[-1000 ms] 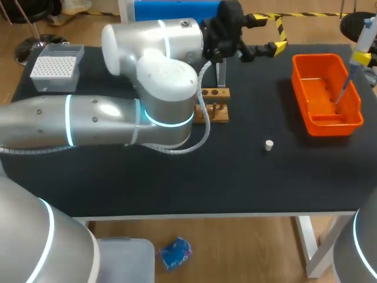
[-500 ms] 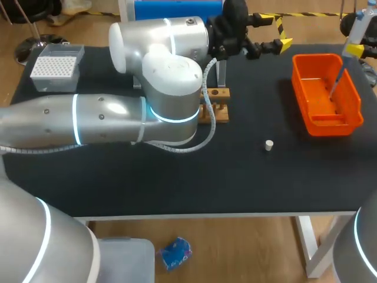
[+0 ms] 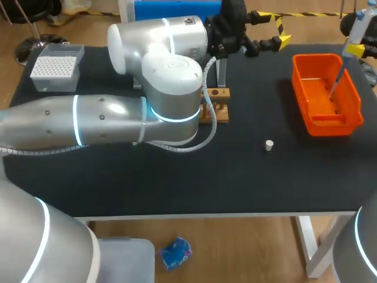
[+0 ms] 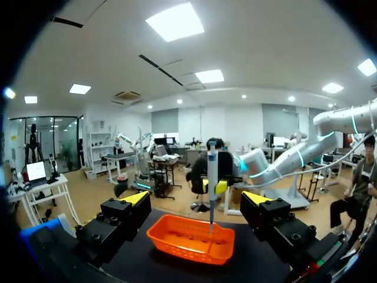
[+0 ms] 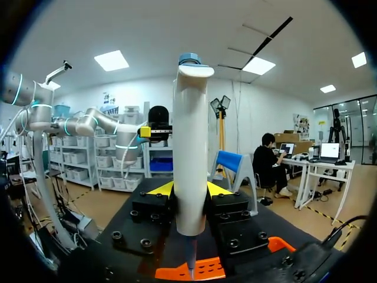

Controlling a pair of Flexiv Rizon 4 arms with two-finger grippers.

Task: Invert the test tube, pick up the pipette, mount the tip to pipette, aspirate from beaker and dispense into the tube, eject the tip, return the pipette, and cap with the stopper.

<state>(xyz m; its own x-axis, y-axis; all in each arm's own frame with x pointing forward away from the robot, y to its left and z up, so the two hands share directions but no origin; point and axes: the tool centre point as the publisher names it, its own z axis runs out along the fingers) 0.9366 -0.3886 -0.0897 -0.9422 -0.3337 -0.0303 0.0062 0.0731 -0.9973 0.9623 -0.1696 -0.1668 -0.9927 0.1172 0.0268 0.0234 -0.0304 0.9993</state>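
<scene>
**Change.** Over the last second the pipette (image 3: 355, 32), at the upper right of the frame, has moved up the picture and slightly left. Its tip (image 5: 189, 250) points down into the bin (image 3: 354, 118) as before, at about the same height. In the last half second the pipette has scarcely moved. The left arm has shifted slightly toward the upper right. The left gripper (image 3: 278, 32) sits at the upper middle of the frame, beyond the tube (image 3: 221, 73).

**Meaning for the task.** The tip shows at the pipette's lower end, so ejection is judged to be the step in hand and not yet done. The position over the bin suits a drop into it. Returning the pipette and capping remain. The stopper (image 3: 268, 145) lies loose on the worktop (image 3: 177, 177), right of centre and apart from the tube. The tube stands upright in the rack (image 3: 215, 109).

**Grippers.**
- **Right gripper** (image 5: 189, 190): clamped on the pipette body, one yellow tip at each side. The pipette is upright and points down at the bin.
- **Left gripper:** fingers wide apart with nothing between them. It holds and touches nothing. The bin and pipette lie ahead of it, well apart.
</scene>
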